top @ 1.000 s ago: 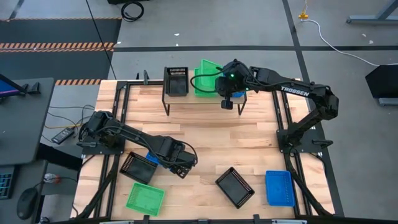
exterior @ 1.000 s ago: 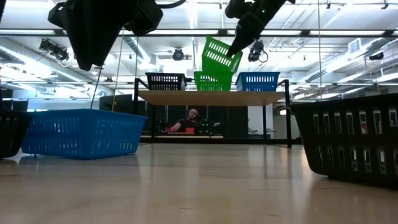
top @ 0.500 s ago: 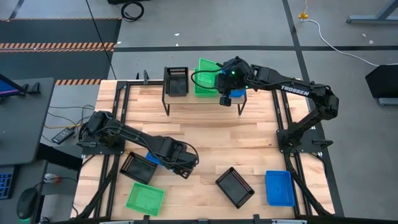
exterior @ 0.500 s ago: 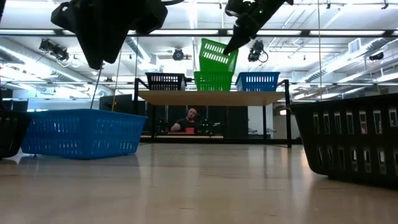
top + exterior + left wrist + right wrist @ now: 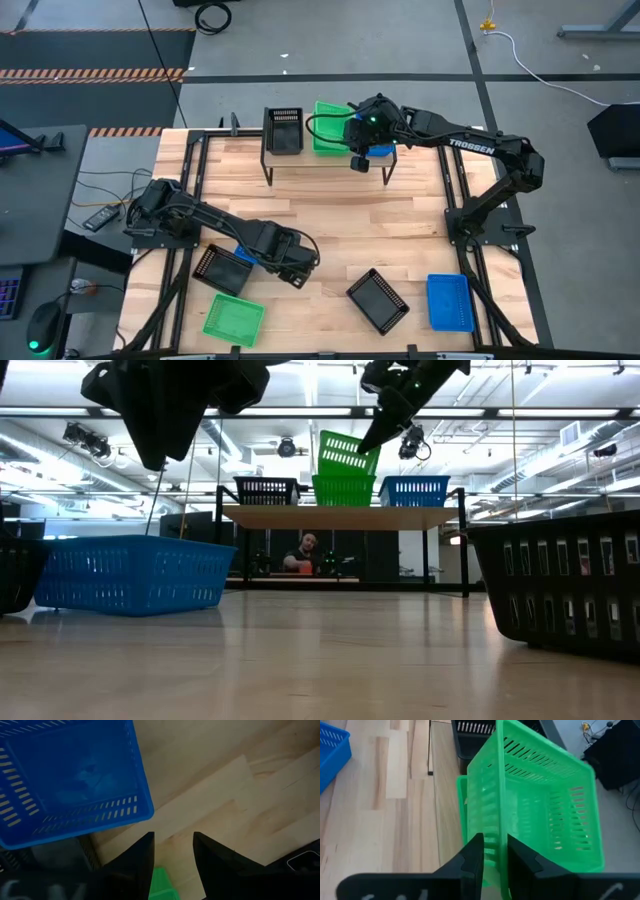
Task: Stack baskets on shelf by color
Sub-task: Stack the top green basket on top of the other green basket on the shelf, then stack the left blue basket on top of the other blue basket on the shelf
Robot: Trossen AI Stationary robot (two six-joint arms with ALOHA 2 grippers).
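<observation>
Over the shelf [image 5: 325, 158], the right gripper [image 5: 493, 851] clamps a tilted green basket [image 5: 540, 805] above another green basket [image 5: 343, 490], while the left gripper [image 5: 172, 851], fingers apart, hovers low over the surface [image 5: 330, 225].

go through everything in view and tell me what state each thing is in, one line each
Right gripper: shut on held green basket.
Held green basket: tilted, lifted over green basket on shelf.
Green basket on shelf: upright.
Black basket on shelf: upright.
Blue basket on shelf: upright.
Left gripper: open, empty, beside blue basket on table.
</observation>
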